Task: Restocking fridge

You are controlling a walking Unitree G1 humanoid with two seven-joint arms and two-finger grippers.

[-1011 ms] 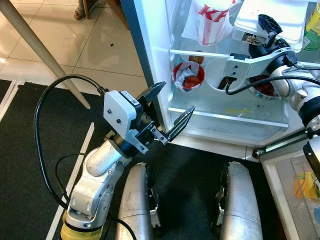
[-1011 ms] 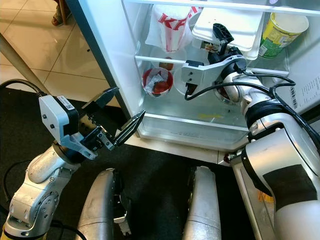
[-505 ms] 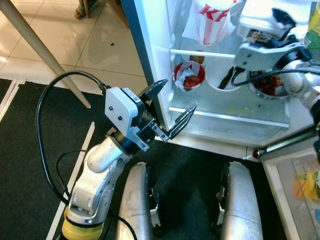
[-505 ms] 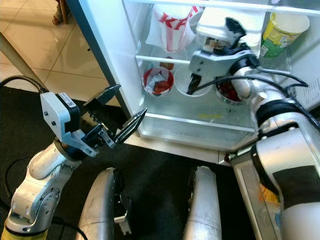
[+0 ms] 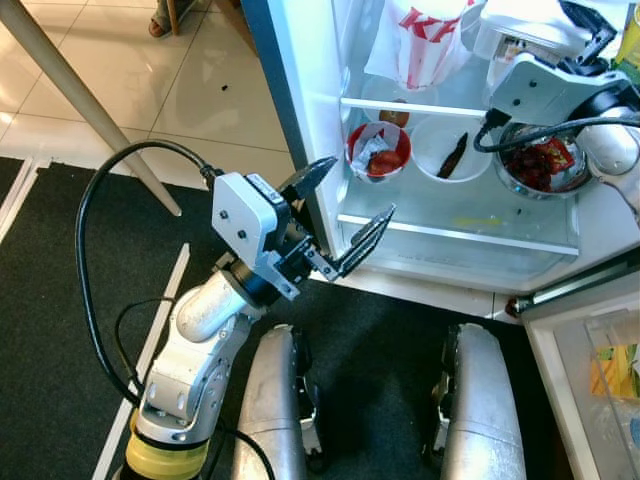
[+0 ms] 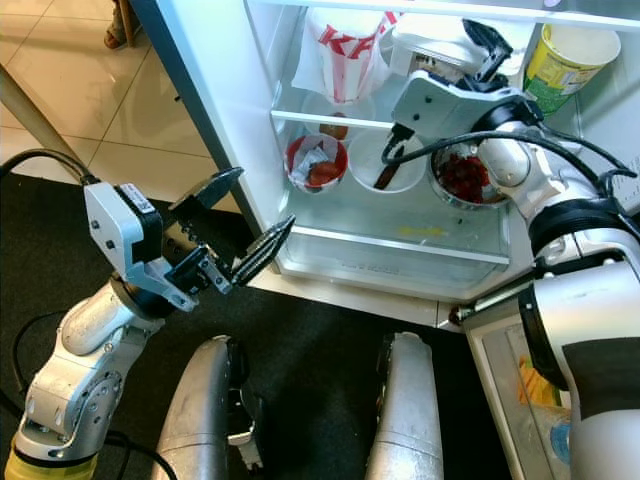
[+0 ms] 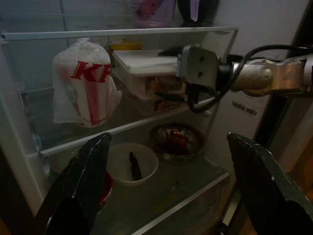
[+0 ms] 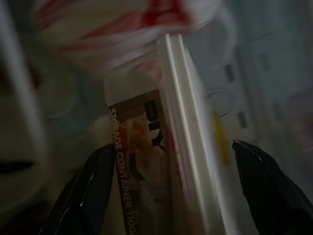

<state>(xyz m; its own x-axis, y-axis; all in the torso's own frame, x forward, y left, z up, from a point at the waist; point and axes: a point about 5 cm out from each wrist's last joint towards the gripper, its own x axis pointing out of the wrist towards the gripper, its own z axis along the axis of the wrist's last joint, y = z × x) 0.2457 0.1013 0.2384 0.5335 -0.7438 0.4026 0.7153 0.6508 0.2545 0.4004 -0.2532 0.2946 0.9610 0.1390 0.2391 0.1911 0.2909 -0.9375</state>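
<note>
I see glossy beige floor tiles [image 5: 130, 90] at upper left, a slanted pale wooden furniture leg [image 5: 80, 105] crossing them, and a black mat with white stripes [image 5: 50, 330] below.

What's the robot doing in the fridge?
It is restocking the fridge. Its right gripper reaches up to the white container on the upper shelf, jaws open either side of it, next to the KFC bag. Three bowls sit on the shelf below. The left gripper hangs open in front of the fridge, holding nothing.
</note>
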